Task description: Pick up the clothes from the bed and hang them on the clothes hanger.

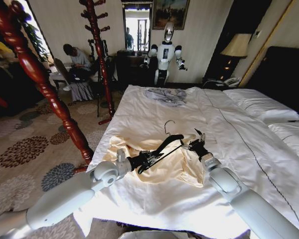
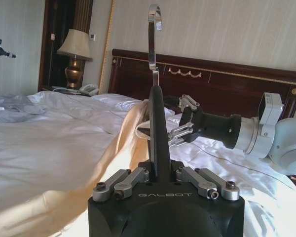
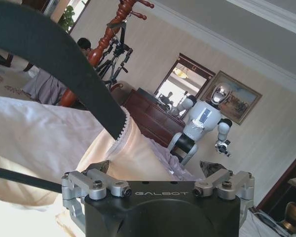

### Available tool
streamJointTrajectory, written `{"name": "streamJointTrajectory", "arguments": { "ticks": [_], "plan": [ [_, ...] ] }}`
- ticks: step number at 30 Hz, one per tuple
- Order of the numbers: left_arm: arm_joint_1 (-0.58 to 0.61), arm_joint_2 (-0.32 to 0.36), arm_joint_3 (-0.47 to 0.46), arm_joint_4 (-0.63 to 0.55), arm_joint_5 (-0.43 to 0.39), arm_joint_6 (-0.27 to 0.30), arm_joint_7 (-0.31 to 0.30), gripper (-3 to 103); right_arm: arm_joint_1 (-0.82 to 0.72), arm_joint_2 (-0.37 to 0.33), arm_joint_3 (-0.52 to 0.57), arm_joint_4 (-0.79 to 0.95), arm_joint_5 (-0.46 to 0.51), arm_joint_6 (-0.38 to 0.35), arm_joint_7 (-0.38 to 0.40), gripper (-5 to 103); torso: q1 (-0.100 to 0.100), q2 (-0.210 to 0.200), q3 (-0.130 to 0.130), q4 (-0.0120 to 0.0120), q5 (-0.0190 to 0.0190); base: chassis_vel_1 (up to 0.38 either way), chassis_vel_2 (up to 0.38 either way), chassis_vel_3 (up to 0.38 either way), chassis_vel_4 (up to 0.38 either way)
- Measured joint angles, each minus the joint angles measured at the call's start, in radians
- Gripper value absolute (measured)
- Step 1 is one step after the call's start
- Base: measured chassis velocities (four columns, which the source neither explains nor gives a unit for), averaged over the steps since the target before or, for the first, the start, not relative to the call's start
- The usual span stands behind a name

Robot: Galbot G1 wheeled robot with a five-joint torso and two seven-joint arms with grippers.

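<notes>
**Two grippers work a hanger into a cream garment on the bed**

A wide bed [image 1: 249,149] with a white duvet fills the middle and right of the scene. Near its near left corner lies the clothes [image 1: 182,167], a crumpled pale cream-yellow garment.

The left gripper [image 1: 152,158] reaches in from the near left, its fingers clamped together on the black clothes hanger [image 1: 170,143]. The hanger stands above the cream fabric, its silver hook pointing toward the far side of the bed. One arm of the hanger goes into the garment's collar opening.

The right gripper [image 1: 198,140] comes in from the near right, just beside the hanger's right end. Its fingers are apart, with cream fabric lying between and under them.

A smaller grey-blue garment [image 1: 165,95] lies at the far end of the bed. A reddish-brown wooden coat stand [image 1: 100,55] rises off the bed's far left.
</notes>
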Motion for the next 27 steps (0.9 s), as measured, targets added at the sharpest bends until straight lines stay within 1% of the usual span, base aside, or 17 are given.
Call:
{"name": "streamJointTrajectory", "arguments": {
  "ticks": [1, 2, 5, 6, 9, 11, 12, 15, 20, 21, 23, 26, 27],
  "plan": [
    [0.004, 0.004, -0.007, 0.001, 0.001, -0.001, 0.003, 18, -0.009, -0.001, 0.006, 0.02, 0.037, -0.01, 0.001, 100, 0.0, 0.0, 0.0, 0.0001, 0.0, 0.0, 0.0, 0.0, 0.0],
    [0.004, 0.004, -0.007, 0.001, 0.001, -0.001, 0.003, 18, -0.009, -0.001, 0.006, 0.02, 0.037, -0.01, 0.001, 100, 0.0, 0.0, 0.0, 0.0001, 0.0, 0.0, 0.0, 0.0, 0.0],
    [0.009, 0.008, -0.024, 0.008, 0.001, -0.003, 0.007, 18, -0.036, -0.013, 0.036, 0.08, 0.163, -0.039, 0.009, 100, 0.0, 0.0, 0.0, 0.0002, -0.0001, 0.0, 0.0, 0.0, 0.0],
    [0.009, 0.008, -0.024, 0.008, 0.001, -0.003, 0.007, 18, -0.036, -0.013, 0.036, 0.08, 0.163, -0.039, 0.009, 100, 0.0, 0.0, 0.0, 0.0002, -0.0001, 0.0, 0.0, 0.0, 0.0],
    [0.013, 0.006, -0.041, 0.014, 0.0, -0.005, 0.008, 18, -0.064, -0.025, 0.063, 0.135, 0.289, -0.069, 0.024, 100, 0.0, 0.0, 0.0, 0.0, -0.0001, 0.0, 0.0, 0.0, 0.0],
    [0.016, 0.006, -0.045, 0.014, -0.001, -0.005, 0.008, 18, -0.08, -0.025, 0.068, 0.165, 0.356, -0.096, 0.044, 100, 0.0, 0.0, 0.0, 0.0, -0.0002, 0.0, 0.0, 0.0, 0.0],
    [0.016, 0.006, -0.045, 0.014, -0.001, -0.005, 0.008, 18, -0.08, -0.025, 0.068, 0.165, 0.356, -0.096, 0.044, 100, 0.0, 0.0, 0.0, 0.0, -0.0002, 0.0, 0.0, 0.0, 0.0],
    [0.019, 0.007, -0.045, 0.012, 0.0, -0.006, 0.009, 18, -0.077, -0.011, 0.059, 0.169, 0.396, -0.121, 0.069, 100, 0.0, 0.0, 0.0, 0.0, 0.0002, 0.0, 0.0, 0.0, 0.0],
    [0.027, 0.014, -0.043, 0.003, 0.003, -0.006, 0.01, 18, -0.056, -0.008, 0.053, 0.13, 0.39, -0.12, 0.076, 101, 0.0, 0.0, 0.0, 0.0, 0.0001, 0.0, 0.0, 0.0, 0.0],
    [0.03, 0.016, -0.043, 0.001, 0.004, -0.006, 0.01, 18, -0.052, -0.01, 0.053, 0.126, 0.39, -0.12, 0.076, 99, 0.0, 0.0, 0.0, 0.0, 0.0002, 0.0, 0.0, 0.0, 0.0],
    [0.033, 0.019, -0.044, 0.0, 0.005, -0.006, 0.011, 18, -0.048, -0.013, 0.052, 0.121, 0.389, -0.12, 0.076, 99, 0.0, 0.0, 0.0, 0.0001, 0.0, 0.0, 0.0, 0.0, 0.0],
    [0.041, 0.022, -0.047, -0.003, 0.009, -0.006, 0.014, 18, -0.035, -0.016, 0.048, 0.103, 0.377, -0.117, 0.068, 84, 0.0, 0.0, 0.0, 0.0003, 0.0, 0.0, 0.0, 0.0, 0.0],
    [0.041, 0.022, -0.047, -0.003, 0.009, -0.006, 0.014, 18, -0.035, -0.016, 0.048, 0.103, 0.377, -0.117, 0.068, 84, 0.0, 0.0, 0.0, 0.0003, 0.0, 0.0, 0.0, 0.0, 0.0]
  ]
}}
